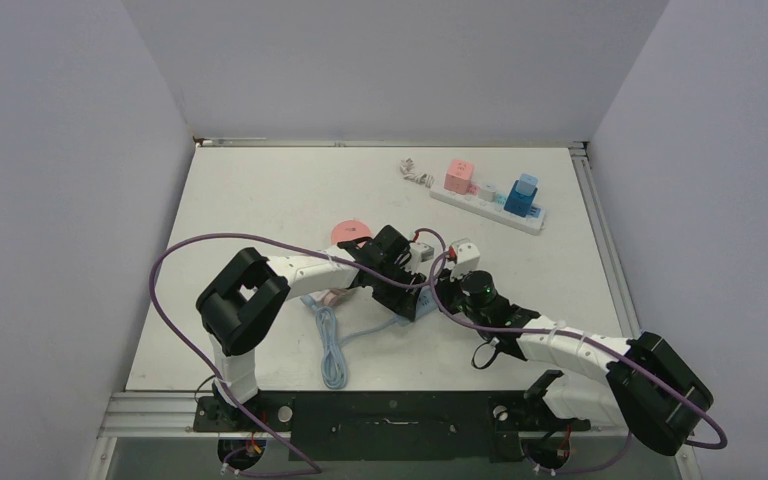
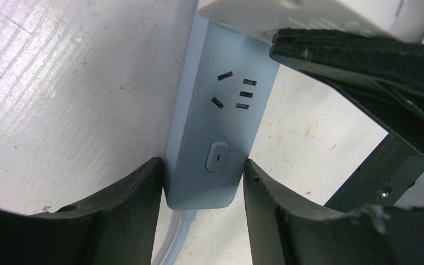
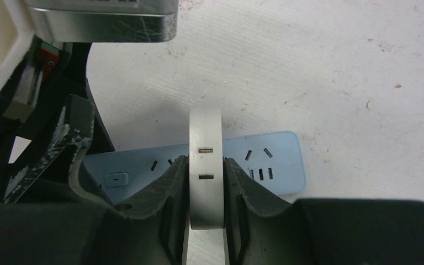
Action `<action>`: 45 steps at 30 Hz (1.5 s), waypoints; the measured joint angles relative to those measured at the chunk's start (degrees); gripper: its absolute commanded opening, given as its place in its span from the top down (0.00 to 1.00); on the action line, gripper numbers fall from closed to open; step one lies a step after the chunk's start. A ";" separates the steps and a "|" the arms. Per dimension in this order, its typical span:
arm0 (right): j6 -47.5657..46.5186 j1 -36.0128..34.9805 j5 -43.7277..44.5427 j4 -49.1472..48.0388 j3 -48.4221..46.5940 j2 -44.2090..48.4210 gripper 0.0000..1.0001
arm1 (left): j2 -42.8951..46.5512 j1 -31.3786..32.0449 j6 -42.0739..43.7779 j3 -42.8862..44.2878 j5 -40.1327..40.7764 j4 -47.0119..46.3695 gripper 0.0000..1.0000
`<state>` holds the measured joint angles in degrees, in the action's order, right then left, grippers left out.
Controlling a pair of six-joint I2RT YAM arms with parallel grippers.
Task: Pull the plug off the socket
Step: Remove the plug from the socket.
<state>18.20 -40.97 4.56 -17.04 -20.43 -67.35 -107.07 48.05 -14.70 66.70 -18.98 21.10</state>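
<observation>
white surface fills the overhead view, and both arms meet at its middle, right over the pale blue socket strip. that strip lies flat, its cable trailing toward the near edge. left fingers sit closed against both long sides of the strip at its switch end, pinning it down. on to the plug: a white, rounded block standing over the strip between two free outlets. the right fingers are clamped flat on either side of it, no gap showing.

so, by my read, this is the pull itself: brace on, grip on, extraction due. the next move calls for a straight lift away from the strip's face, no twisting, while the left side holds firm so the strip doesn't ride up with it.

now the blind spots. the plug's pins and the seam where it meets the strip are masked by the right fingers, so i can't tell whether it's fully seated or partly out. overhead, both wrists cover the strip almost entirely.
</observation>
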 measured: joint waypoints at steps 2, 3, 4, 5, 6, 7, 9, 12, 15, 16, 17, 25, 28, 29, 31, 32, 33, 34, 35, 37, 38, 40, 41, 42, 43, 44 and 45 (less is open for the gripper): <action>-0.83 -0.44 0.11 -0.09 0.33 0.79 0.95 | 0.00 -0.04 0.20 0.00 -0.33 0.07 0.92; -1.22 -0.70 0.17 -0.13 0.33 1.01 0.95 | -0.02 -0.09 0.26 0.00 -0.44 0.11 0.92; -1.60 -0.90 0.33 -0.20 0.33 1.07 0.95 | -0.04 -0.13 0.28 0.02 -0.59 0.13 0.93; -1.99 -1.14 0.59 -0.24 0.33 1.11 0.95 | -0.09 -0.17 0.31 0.04 -0.70 0.13 0.93; -2.38 -1.40 0.81 -0.26 0.33 1.09 0.95 | -0.13 -0.17 0.31 0.11 -0.79 0.22 0.94; -2.82 -1.81 1.27 -0.31 0.33 1.09 0.95 | -0.22 -0.20 0.33 0.22 -0.81 0.35 0.94; -3.43 -2.51 2.16 -0.35 0.33 1.09 0.95 | -0.26 -0.22 0.35 0.33 -0.85 0.52 0.95; -4.07 -3.56 3.87 -0.37 0.33 1.09 0.95 | -0.33 -0.22 0.39 0.48 -0.85 0.72 0.98; -3.91 -4.02 4.83 -0.37 0.33 1.09 0.95 | -0.35 -0.22 0.42 0.55 -0.85 0.81 0.99; -3.78 -4.11 5.09 -0.35 0.33 1.11 0.95 | -0.37 -0.22 0.39 0.55 -0.85 0.81 0.99; -3.54 -4.11 5.20 -0.33 0.33 1.14 0.95 | -0.37 -0.22 0.39 0.57 -0.85 0.83 1.00; 0.46 1.77 -1.14 -0.02 0.48 1.22 0.95 | -0.57 -0.22 0.17 0.81 -0.83 0.87 1.00; 2.27 5.33 -5.81 -0.07 0.92 1.20 0.95 | -0.70 -0.17 0.00 0.87 -0.85 0.48 1.00; 2.54 5.81 -6.67 -0.09 0.94 1.20 0.95 | -0.70 -0.17 -0.02 0.87 -0.85 0.46 1.00; 2.89 6.29 -7.56 -0.13 0.94 1.18 0.95 | -0.72 -0.17 -0.07 0.90 -0.85 0.46 1.00; 2.93 6.45 -7.87 -0.15 0.94 1.16 0.95 | -0.74 -0.17 -0.07 0.94 -0.85 0.48 1.00; 2.97 6.49 -7.98 -0.22 0.94 1.11 0.95 | -0.74 -0.17 -0.09 0.96 -0.85 0.50 1.00; 2.95 6.49 -7.98 -0.26 0.94 1.09 0.95 | -0.74 -0.17 -0.09 0.96 -0.85 0.50 1.00; 2.95 6.49 -7.98 -0.28 0.96 1.09 0.95 | -0.74 -0.17 -0.09 0.96 -0.85 0.50 1.00; 2.82 6.34 -7.96 -0.48 1.07 1.14 0.95 | -0.74 -0.17 -0.09 0.96 -0.83 0.50 1.00; 2.69 5.97 -7.85 -0.50 1.20 1.25 0.95 | -0.76 -0.17 -0.09 0.96 -0.83 0.50 1.00; 2.12 4.79 -6.47 -0.50 1.31 1.55 0.95 | -0.76 -0.17 -0.07 0.96 -0.83 0.52 1.00; 1.73 3.89 -5.31 -0.50 1.31 1.66 0.95 | -0.79 -0.17 -0.04 0.96 -0.85 0.55 1.00; 1.20 2.86 -3.96 -0.50 1.31 1.73 0.95 | -0.79 -0.17 -0.04 1.01 -0.85 0.59 1.00; 0.61 1.79 -2.45 -0.50 1.31 1.75 0.95 | -0.85 -0.15 0.00 1.09 -0.85 0.68 1.00; 0.13 0.74 -0.90 -0.50 1.31 1.75 0.95 | -0.90 -0.15 0.07 1.18 -0.87 0.79 1.00; -0.42 -0.26 0.61 -0.50 1.31 1.75 0.95 | -0.90 -0.15 0.13 1.20 -0.92 0.81 1.00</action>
<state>17.78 -41.23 5.17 -17.54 -19.11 -65.60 -107.96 47.90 -14.57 67.90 -19.90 21.91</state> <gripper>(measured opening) 0.227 0.478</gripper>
